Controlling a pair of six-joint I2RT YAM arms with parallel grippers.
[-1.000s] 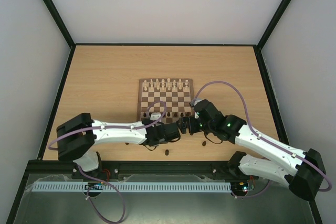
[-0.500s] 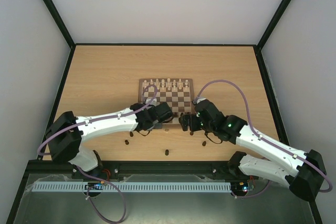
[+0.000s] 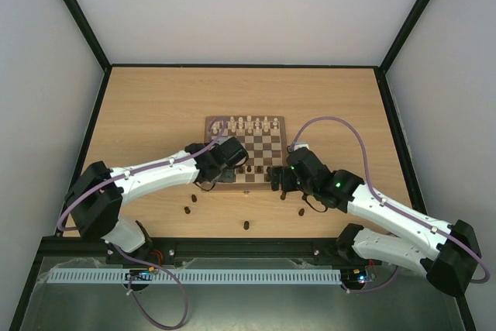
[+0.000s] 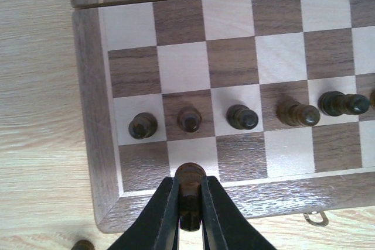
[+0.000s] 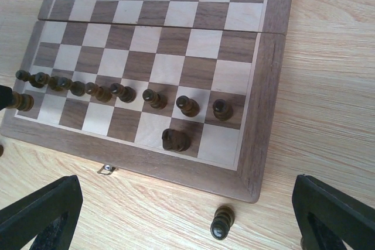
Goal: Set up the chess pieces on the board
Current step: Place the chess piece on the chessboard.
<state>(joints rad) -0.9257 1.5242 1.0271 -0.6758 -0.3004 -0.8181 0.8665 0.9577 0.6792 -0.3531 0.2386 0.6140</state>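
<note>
Placement next: your left end effector (image 4: 188, 206) grips a dark piece (image 4: 190, 175) over the second square from the corner, near row of the board (image 4: 89, 121). Lower it straight and centred, then release; the pawns (image 4: 189, 119) stand just beyond. Your right end effector (image 5: 187, 221) hangs wide open near a loose piece (image 5: 221, 222) on the desk (image 5: 328, 86).

The pale wood-grain table (image 3: 155, 114) carries the board (image 3: 284, 133) flat near its middle, clasp edge facing the arm bases. Five loose dark pieces sit directly on the tabletop in front of it. The first piece (image 3: 195, 198) and second piece (image 3: 187, 210) are close together off the left corner, the third piece (image 3: 246, 225) lies nearest the table's near edge, and the fourth piece (image 3: 301, 212) and fifth piece are off the right corner.
</note>
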